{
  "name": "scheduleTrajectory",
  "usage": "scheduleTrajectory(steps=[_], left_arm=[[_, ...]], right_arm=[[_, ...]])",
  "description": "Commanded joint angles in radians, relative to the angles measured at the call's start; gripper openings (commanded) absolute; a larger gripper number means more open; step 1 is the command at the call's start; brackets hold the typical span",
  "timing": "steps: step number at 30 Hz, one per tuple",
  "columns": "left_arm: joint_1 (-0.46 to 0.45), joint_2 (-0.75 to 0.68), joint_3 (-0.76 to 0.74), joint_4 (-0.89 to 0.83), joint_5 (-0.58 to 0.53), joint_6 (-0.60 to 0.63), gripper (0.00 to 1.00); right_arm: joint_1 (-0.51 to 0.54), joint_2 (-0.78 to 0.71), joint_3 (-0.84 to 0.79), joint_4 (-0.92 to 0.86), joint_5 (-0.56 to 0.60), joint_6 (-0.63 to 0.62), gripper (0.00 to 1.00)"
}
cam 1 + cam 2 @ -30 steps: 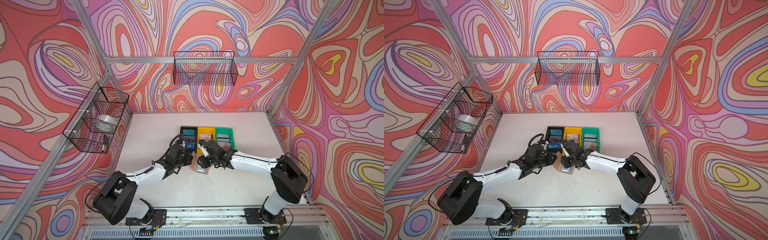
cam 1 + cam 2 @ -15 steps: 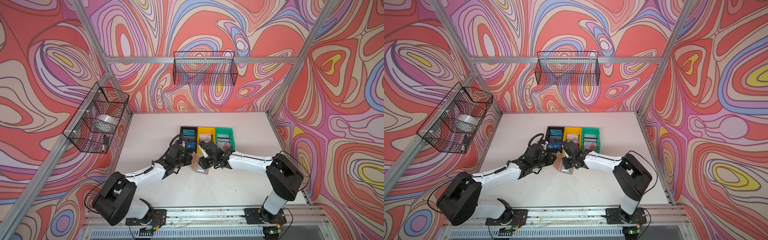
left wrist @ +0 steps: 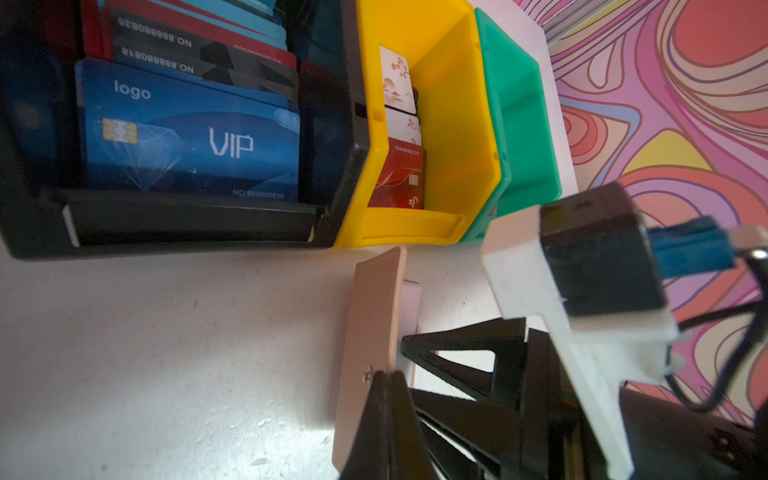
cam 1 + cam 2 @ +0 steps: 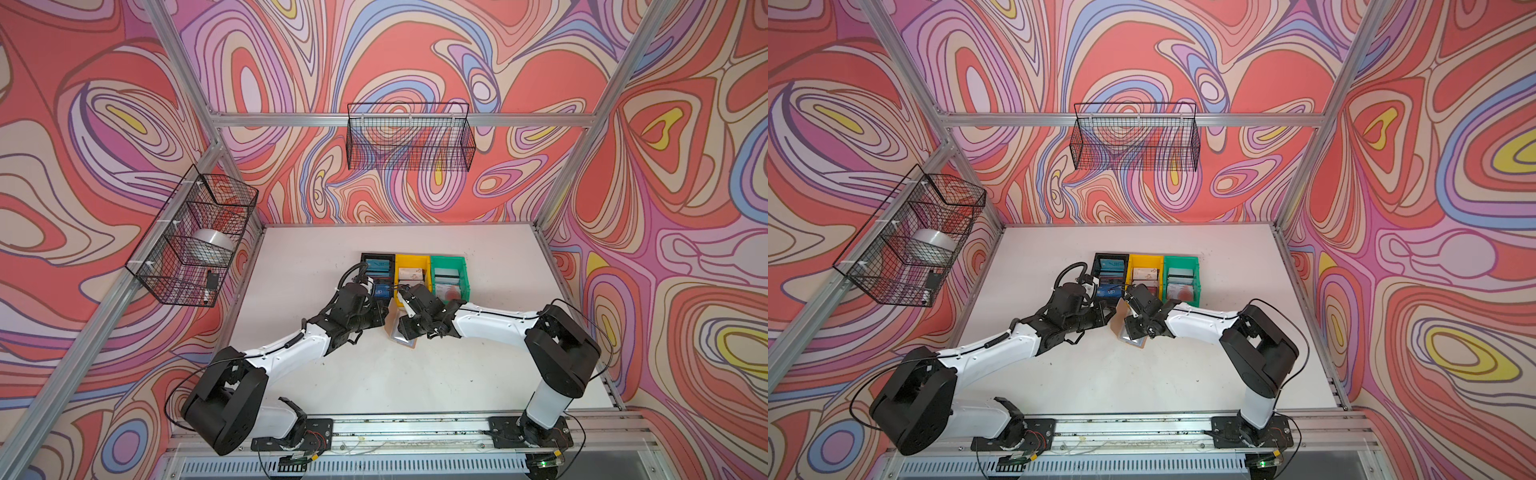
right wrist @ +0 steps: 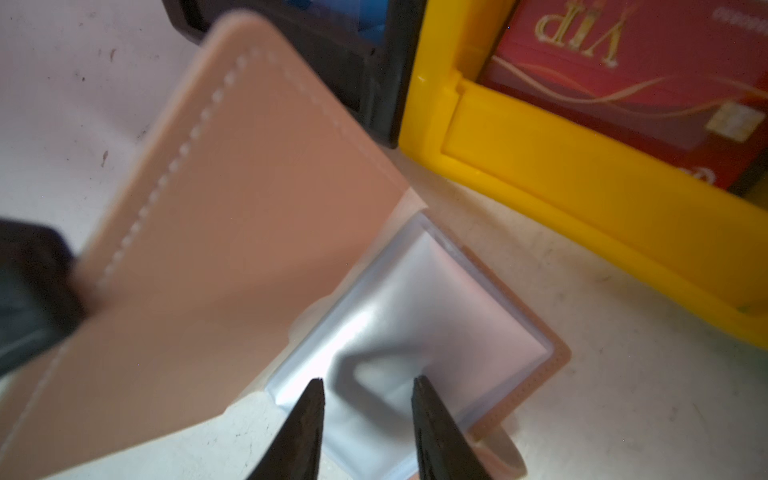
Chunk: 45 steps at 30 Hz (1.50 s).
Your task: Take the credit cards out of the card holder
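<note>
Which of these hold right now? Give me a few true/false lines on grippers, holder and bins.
1. The left gripper is clamped on the card holder, by its cover. True.
2. The right gripper is shut on a credit card. False: its jaws stand apart over the clear sleeve page, with no card between them.
3. The card holder lies closed. False: its cover is lifted and the sleeve page is bare.
4. A blue VIP card stands in the black bin. True.
5. The green bin sits between the black and yellow ones. False: the yellow bin is in the middle.
</note>
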Motion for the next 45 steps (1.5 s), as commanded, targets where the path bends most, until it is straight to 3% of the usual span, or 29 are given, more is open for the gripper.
scheduleTrajectory(steps=[1, 11, 21, 29, 40, 45], left_arm=[[0.001, -0.023, 0.037, -0.024, 0.027, -0.003, 0.00], [0.000, -0.077, -0.079, -0.058, -0.021, -0.041, 0.00], [0.000, -0.121, -0.149, -0.197, -0.214, -0.056, 0.00], [0.001, -0.018, -0.190, -0.087, -0.157, -0.088, 0.00], [0.001, 0.018, -0.231, -0.091, -0.199, -0.128, 0.00], [0.001, 0.025, -0.226, -0.082, -0.199, -0.131, 0.00]], right_arm=[[-0.003, 0.006, 0.012, -0.001, 0.018, 0.009, 0.39], [-0.003, -0.018, 0.014, -0.008, 0.033, 0.007, 0.39], [-0.005, -0.007, 0.011, -0.009, 0.023, 0.003, 0.38], [-0.005, 0.015, 0.006, -0.002, 0.009, 0.010, 0.38], [-0.006, -0.004, -0.029, -0.027, 0.004, 0.015, 0.38], [-0.010, 0.011, -0.027, -0.011, -0.096, 0.001, 0.39]])
